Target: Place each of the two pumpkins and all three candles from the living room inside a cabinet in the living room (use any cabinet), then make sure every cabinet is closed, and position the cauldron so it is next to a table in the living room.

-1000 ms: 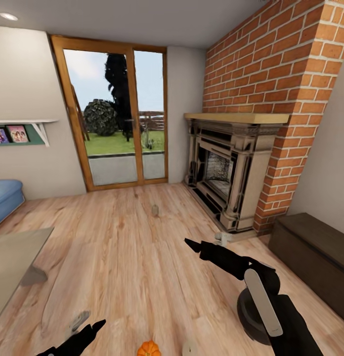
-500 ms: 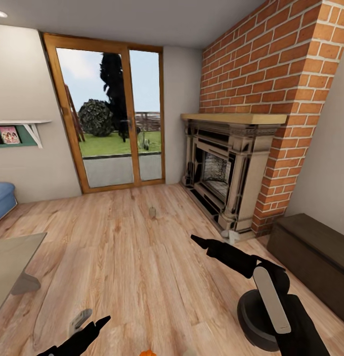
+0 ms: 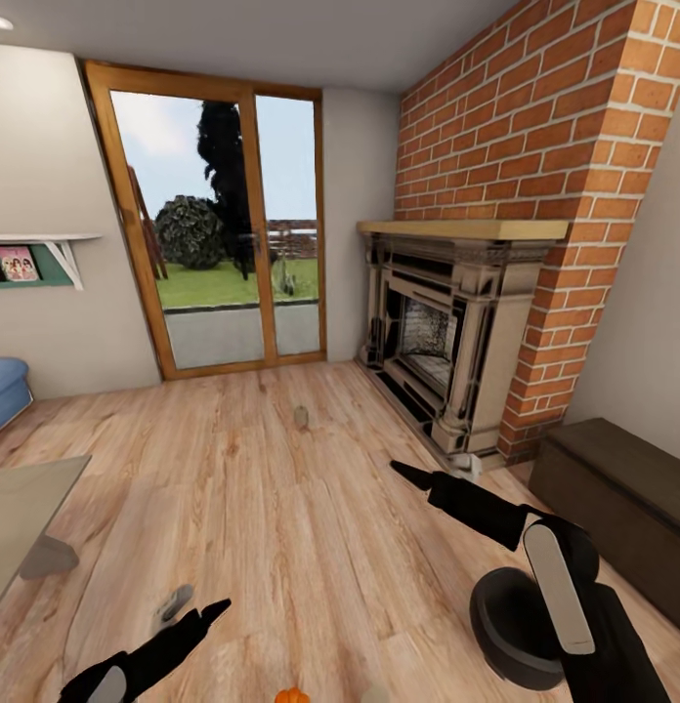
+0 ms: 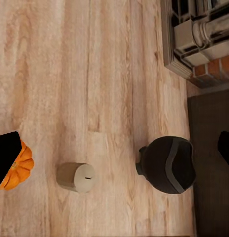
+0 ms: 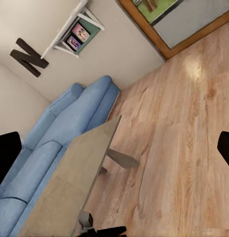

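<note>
- Wooden plank floor (image 3: 281,508) runs across the living room, from the glass patio door (image 3: 218,225) to the brick chimney wall (image 3: 535,117) with its fireplace (image 3: 447,332).
- Cauldron (image 3: 516,625), matte black, sits on the floor low at the robot's right, partly hidden behind the right forearm; the left wrist view shows it (image 4: 167,164) upright from above, just beside the dark cabinet.
- Cabinet (image 3: 623,508), long and dark brown, stands against the right-hand wall past the brick; its front looks shut as far as visible.
- Pumpkin (image 3: 291,696), orange, at the bottom edge of the head view, between the two arms; in the left wrist view it (image 4: 20,168) lies partly behind a black finger.
- One candle (image 3: 301,417) stands on the floor well ahead, near the patio door. Another candle (image 4: 76,177) stands upright between pumpkin and cauldron, touching neither.
- Small pale object at the fireplace base, too small to identify.
- Table (image 3: 27,508), grey glossy top, at the left edge; the right wrist view shows it (image 5: 80,173) beside a blue sofa (image 5: 60,143).
- Left gripper (image 3: 208,613) hovers low over the floor, empty; spread cannot be told.
- Right gripper (image 3: 403,474) points to the left, holding nothing; whether spread or pressed together cannot be told.
</note>
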You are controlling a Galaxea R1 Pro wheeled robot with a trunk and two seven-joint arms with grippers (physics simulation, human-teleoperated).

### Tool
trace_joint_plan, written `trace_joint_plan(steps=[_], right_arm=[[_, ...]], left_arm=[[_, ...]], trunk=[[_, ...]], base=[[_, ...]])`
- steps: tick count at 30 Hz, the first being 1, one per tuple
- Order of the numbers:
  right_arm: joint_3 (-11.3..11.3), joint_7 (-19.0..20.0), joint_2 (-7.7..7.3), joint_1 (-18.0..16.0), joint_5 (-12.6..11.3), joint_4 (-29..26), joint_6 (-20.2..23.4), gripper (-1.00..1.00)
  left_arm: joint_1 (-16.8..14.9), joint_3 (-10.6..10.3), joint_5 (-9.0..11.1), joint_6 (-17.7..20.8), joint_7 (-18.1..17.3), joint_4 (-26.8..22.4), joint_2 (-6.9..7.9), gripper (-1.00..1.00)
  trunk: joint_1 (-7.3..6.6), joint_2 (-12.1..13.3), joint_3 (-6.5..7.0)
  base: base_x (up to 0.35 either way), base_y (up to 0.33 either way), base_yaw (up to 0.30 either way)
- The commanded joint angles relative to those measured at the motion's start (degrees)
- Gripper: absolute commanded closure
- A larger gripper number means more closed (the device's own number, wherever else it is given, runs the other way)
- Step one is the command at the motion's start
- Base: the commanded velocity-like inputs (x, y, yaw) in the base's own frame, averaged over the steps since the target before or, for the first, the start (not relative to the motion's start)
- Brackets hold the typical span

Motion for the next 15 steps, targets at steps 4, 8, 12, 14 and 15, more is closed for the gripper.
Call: trace_joint_plan(steps=[4,8,12,14,15], right_arm=[[-1.09,2.0,-0.18,-0.05,0.0,0.0,1.63,-1.0],[-1.3,2.38,-0.2,-0.05,0.02,0.0,1.95,-1.0],[-1.4,2.46,-0.15,-0.05,0.06,0.0,1.85,-1.0],[-1.38,2.48,-0.15,-0.05,0.04,0.0,1.81,-1.0],[-1.37,2.45,-0.14,-0.05,0.06,0.0,1.79,-1.0]], left_arm=[[-0.85,0.2,0.48,4.17,0.19,-3.12,-0.13,-1.0],[-1.5,0.29,0.51,4.92,0.35,-3.84,-1.06,-1.0],[-1.65,0.25,0.34,4.69,0.45,-2.77,-2.84,-1.0],[-1.67,0.21,-0.22,3.84,0.46,-0.41,-3.21,-1.0],[-1.68,0.2,-0.37,3.4,0.46,0.14,-3.28,-1.0]], trunk=[[0.88,-1.65,-0.78],[1.76,-3.25,-1.5],[2.64,-4.86,-2.22],[3.08,-5.66,-2.58],[3.3,-6.06,-2.76]], base=[[0.0,0.0,0.0],[0.0,0.0,0.0],[0.0,0.0,0.0],[0.0,0.0,0.0],[0.0,0.0,0.0]])
